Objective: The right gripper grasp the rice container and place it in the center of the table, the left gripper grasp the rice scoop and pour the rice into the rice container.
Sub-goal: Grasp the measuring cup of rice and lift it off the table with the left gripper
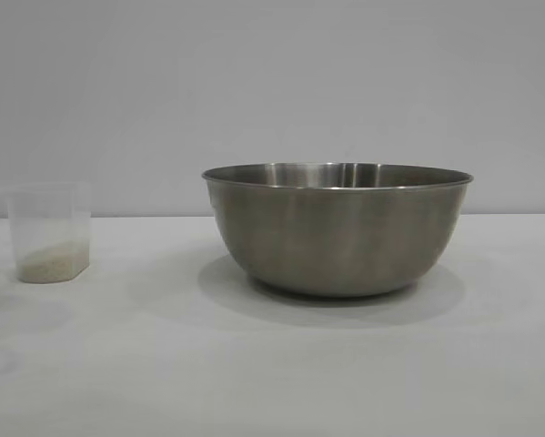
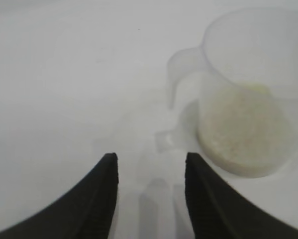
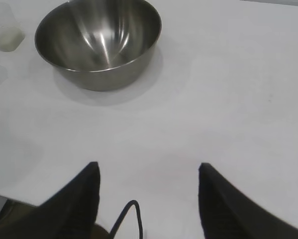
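Left hand at the scoop, nothing held

Left hand, partly open and empty, sits just short of the one upright rice scoop, whose handle points toward it; rice lies inside. Right hand, open and empty, hangs well back from the single rice container on the tabletop.

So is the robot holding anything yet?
No. The left gripper has open fingers just short of the rice scoop; the right gripper is open and apart from the rice container.
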Controlling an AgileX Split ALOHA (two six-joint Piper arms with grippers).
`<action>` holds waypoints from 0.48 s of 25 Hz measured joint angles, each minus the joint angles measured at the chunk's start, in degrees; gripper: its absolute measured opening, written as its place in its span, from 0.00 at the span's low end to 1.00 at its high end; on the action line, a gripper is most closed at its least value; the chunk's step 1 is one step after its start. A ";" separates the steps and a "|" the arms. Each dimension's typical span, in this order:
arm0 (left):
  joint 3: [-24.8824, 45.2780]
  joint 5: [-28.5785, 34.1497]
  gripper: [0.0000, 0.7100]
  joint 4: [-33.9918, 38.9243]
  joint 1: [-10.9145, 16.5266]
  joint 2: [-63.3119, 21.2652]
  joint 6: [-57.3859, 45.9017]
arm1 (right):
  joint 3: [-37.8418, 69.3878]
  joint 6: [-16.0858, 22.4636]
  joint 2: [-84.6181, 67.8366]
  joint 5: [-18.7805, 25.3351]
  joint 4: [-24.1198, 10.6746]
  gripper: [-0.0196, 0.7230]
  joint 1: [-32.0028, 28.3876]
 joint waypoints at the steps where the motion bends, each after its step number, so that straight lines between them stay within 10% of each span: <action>1: -0.73 0.00 0.37 0.00 0.00 0.30 0.15 | 0.00 0.00 0.00 0.00 0.00 0.56 0.00; 12: -7.08 -0.14 0.37 -1.03 0.00 2.85 2.75 | 0.00 0.00 0.00 0.00 0.00 0.56 0.00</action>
